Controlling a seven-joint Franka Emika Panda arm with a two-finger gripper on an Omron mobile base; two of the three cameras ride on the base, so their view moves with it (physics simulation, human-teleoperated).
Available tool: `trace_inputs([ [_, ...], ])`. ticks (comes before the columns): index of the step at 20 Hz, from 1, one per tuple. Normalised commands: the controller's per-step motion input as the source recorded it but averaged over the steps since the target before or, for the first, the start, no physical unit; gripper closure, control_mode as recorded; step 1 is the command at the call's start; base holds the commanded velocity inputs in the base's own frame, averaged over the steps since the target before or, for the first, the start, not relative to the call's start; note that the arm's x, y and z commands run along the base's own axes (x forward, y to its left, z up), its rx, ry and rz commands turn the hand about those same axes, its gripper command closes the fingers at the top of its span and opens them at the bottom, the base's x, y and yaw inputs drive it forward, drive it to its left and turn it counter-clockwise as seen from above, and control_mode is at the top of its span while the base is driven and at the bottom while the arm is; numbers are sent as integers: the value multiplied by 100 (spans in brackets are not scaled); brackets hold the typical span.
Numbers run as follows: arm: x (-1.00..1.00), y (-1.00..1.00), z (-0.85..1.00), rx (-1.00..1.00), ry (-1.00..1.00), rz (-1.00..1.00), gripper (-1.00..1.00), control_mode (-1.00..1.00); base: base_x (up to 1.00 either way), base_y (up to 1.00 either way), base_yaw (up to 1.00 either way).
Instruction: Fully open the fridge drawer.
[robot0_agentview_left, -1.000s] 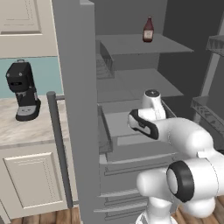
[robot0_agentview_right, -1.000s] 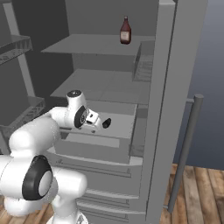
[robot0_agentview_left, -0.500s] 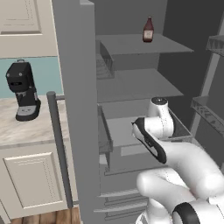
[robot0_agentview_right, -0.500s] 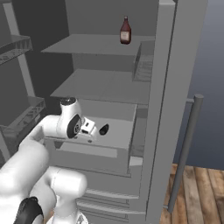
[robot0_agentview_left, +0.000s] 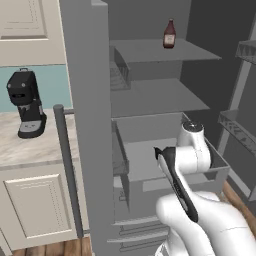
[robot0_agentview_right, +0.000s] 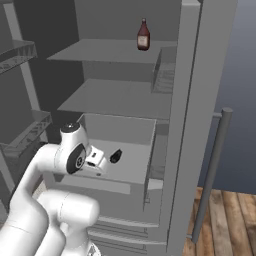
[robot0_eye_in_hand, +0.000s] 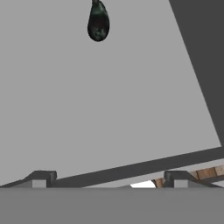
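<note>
Grey bin: the fridge drawer (robot0_agentview_left: 140, 192) is seen below the two flat shelves (robot0_agentview_left: 155, 97), pulled well forward of the fridge body, with its floor exposed in both base views.
Change: compared with a second ago, the drawer front has been drawn further out towards the base, and the arm has been folded back with it.
Gripper: the gripper (robot0_agentview_right: 102, 164) is held low at the drawer's front edge, aimed down into the bin.
Fingers: in the hand view the gripper (robot0_eye_in_hand: 109, 177) tips are spread wide, one on each side of the frame. Nothing is clamped between them, so it is read as released, with the front rim lying just across the tips.
Contents: one small dark item (robot0_eye_in_hand: 98, 22) is lying on the drawer floor (robot0_eye_in_hand: 109, 109), towards the back and apart from the gripper. The same dark item (robot0_agentview_right: 116, 156) is seen just beside the hand from the right base view.
Other: a brown bottle (robot0_agentview_left: 169, 34) is standing upright on the top shelf, not involved.
Task meaning: most of the travel is judged done. Whether the drawer is at its end stop cannot be told, so a little more pull may be needed.
</note>
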Motion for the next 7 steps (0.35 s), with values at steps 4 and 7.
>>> trace_inputs([
  [4, -48, -1, 0, 0, 0, 0, -100, -100, 0, 0, 0],
  [7, -26, 0, 2, 2, -6, 0, -100, -100, 0, 0, 0],
])
